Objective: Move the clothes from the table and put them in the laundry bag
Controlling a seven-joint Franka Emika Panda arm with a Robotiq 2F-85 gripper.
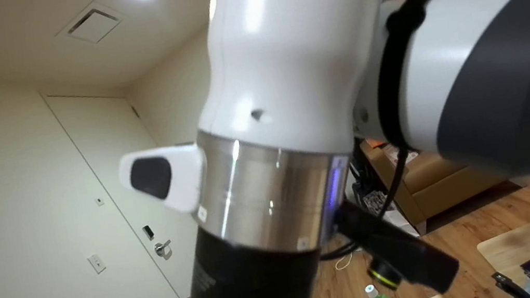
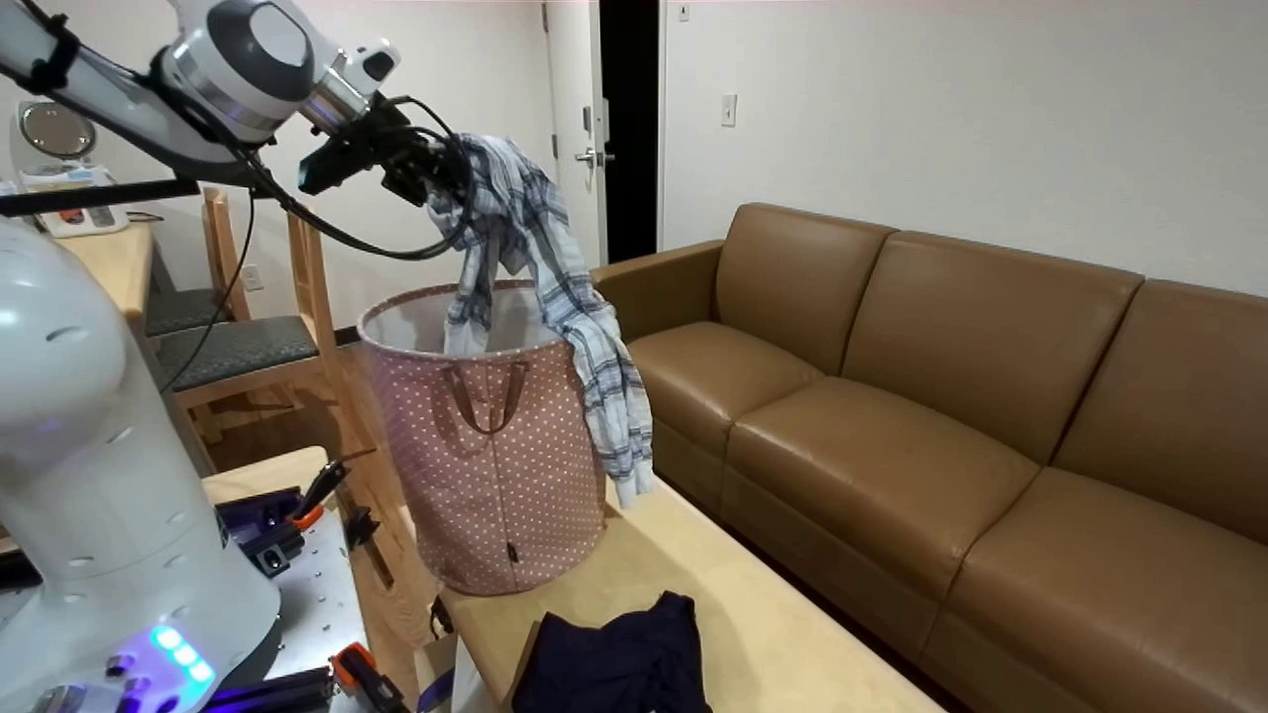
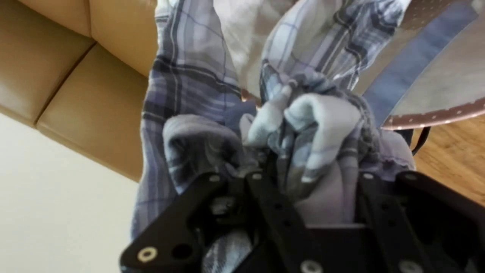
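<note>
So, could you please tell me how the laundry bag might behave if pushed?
The laundry bag would probably give under a push, as its sides look like cloth, yet might spring back, since its rim stands round. It could tip or slide off, its base being near the edge of the table.

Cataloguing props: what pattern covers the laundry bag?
The laundry bag has white dots on pink, clearest in an exterior view.
</note>
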